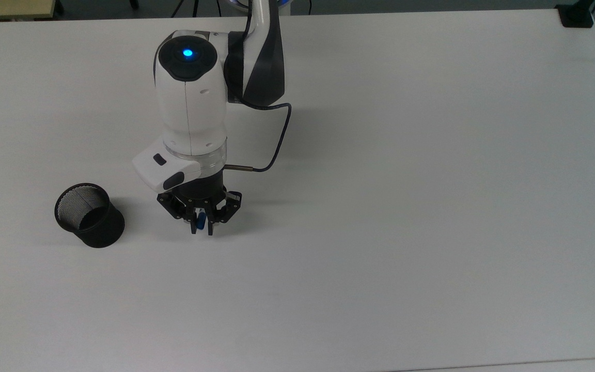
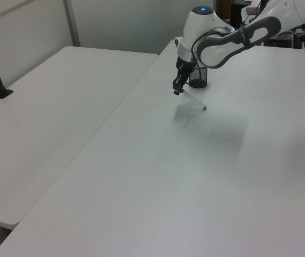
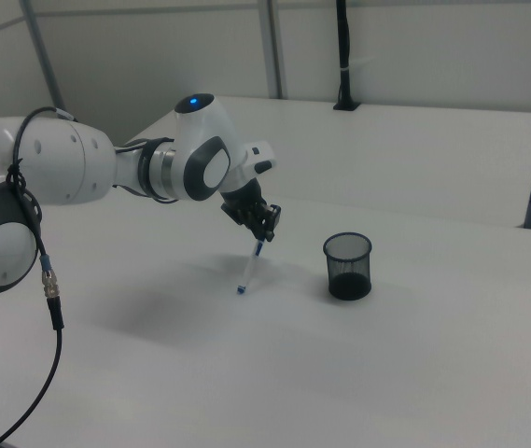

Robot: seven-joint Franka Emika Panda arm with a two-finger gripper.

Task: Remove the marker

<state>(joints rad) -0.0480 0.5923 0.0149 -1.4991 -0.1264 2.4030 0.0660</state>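
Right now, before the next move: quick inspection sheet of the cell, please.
Surface: white table, bare apart from the job's things; a second white table adjoins on the left view's left.
Job's things: marker is out of the black mesh cup, tilted, between the fingers near its upper end; its lower blue end is at or just above the table, contact cannot be told. Cup stands upright, apart from the marker.
Clutter: nothing seen.
Gripper: gripper opening around the marker, pointing down.
Cables: dark cable loops from the wrist back along the arm.
Surroundings: black clamp post on the far table; partition walls behind.
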